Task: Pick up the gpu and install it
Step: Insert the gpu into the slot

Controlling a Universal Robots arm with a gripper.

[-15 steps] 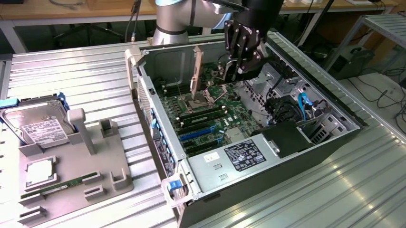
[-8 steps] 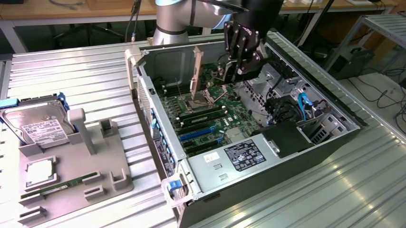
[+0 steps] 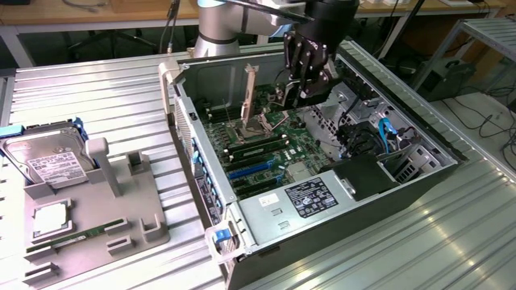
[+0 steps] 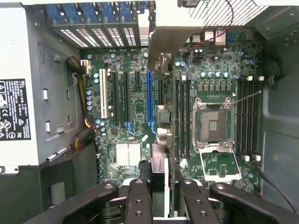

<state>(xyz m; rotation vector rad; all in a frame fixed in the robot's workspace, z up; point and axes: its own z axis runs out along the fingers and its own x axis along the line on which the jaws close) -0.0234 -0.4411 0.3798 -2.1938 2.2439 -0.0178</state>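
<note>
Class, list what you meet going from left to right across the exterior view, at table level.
Hard drive → grey holder tray → memory stick lying in it → open computer case → motherboard → power supply → cables on the floor.

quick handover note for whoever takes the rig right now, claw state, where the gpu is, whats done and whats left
Claw: shut on the gpu, held edge-on with its silver bracket upright, above the motherboard inside the open pc case.
Done: gpu picked up and carried over the case.
Left: card is not yet seated; in the wrist view it hangs near the blue slot.
Hard drive and memory stick sit on the grey holder.
</note>
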